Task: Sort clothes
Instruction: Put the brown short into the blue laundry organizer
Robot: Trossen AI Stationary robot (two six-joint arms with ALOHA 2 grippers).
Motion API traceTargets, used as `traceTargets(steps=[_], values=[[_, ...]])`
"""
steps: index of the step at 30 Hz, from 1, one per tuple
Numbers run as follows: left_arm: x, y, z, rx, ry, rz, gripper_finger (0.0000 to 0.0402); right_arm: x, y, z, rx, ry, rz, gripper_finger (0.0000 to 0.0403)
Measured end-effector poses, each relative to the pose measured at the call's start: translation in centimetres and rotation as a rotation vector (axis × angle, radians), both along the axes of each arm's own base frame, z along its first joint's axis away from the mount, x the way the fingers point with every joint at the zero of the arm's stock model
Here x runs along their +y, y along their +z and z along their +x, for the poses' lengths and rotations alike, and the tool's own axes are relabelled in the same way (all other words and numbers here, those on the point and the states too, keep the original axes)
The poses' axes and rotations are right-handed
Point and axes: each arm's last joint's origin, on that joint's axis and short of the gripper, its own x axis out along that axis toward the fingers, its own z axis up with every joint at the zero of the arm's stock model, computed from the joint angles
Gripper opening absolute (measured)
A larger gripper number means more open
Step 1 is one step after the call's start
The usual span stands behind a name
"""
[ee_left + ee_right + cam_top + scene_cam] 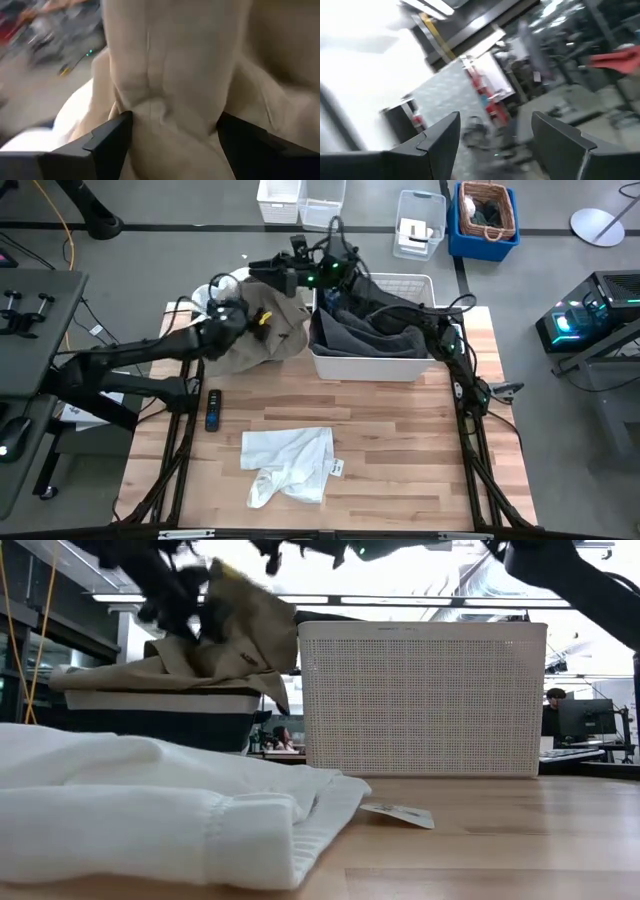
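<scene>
A tan khaki garment (280,330) lies heaped over the navy bin (150,720) at the table's far left, and one part rises to a peak (225,585). My left gripper (240,313) is in this heap, its fingers wide apart with tan cloth (170,100) between them. My right gripper (262,272) hangs open and empty above the far edge, just past the heap. A dark grey garment (385,330) lies in the white slatted basket (370,365). A white garment (290,465) lies flat near the front edge. My left gripper has a bunched fold of the tan garment (165,125) filling the gap between its two spread fingers (107,140), touching both inner sides. The fingers are not closed on it. The garment's lower part rests on the navy bin's rim (160,698).
A black remote-like object (213,410) lies at the table's left. A paper tag (398,813) lies beside the white garment. Plastic bins and a blue crate (485,220) stand on the floor beyond the far edge. Bare wood shows between the basket and the white garment.
</scene>
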Motion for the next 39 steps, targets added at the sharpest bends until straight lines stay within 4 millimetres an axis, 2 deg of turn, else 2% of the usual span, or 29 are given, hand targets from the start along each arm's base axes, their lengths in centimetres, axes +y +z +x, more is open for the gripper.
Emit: traceTargets(steps=[6,10,13,17,20,22,25,27,33,39], values=[[3.5,-4.4,-2.9,0.131,0.237,-0.332,0.0258,1.7,4.7,-3.5,-0.032,0.11,-0.056,0.0241],[5.1,-7.4,-4.2,0.261,0.218,-0.639,0.0241,2.9,7.8,-6.4,-0.04,0.091,-0.117,0.024],[5.9,-9.7,-4.5,0.382,0.192,-0.804,0.0231,3.9,9.9,-8.7,-0.035,0.071,-0.161,0.024],[6.5,-12.8,-4.0,0.503,0.133,-0.977,0.0225,5.2,11.7,-11.2,-0.008,0.048,-0.217,0.024],[7.0,-14.5,-3.6,0.576,0.136,-1.034,0.0224,6.3,12.6,-12.8,0.01,0.05,-0.234,0.024],[7.1,-14.7,-3.1,0.628,0.148,-1.025,0.0224,7.0,13.2,-13.7,0.016,0.054,-0.252,0.024],[7.8,-13.8,-2.8,0.645,0.135,-1.023,0.0224,7.9,13.7,-14.7,0.034,0.053,-0.279,0.024],[8.6,-11.9,-2.3,0.625,0.118,-1.023,0.0224,8.3,13.9,-15.2,0.038,0.039,-0.293,0.024],[10.9,-4.0,-1.6,0.505,0.113,-0.951,0.0225,9.1,14.6,-16.4,0.035,0.018,-0.324,0.024],[10.7,2.7,-1.8,0.417,0.103,-0.851,0.0225,9.3,14.8,-16.8,0.035,0.018,-0.325,0.024]])
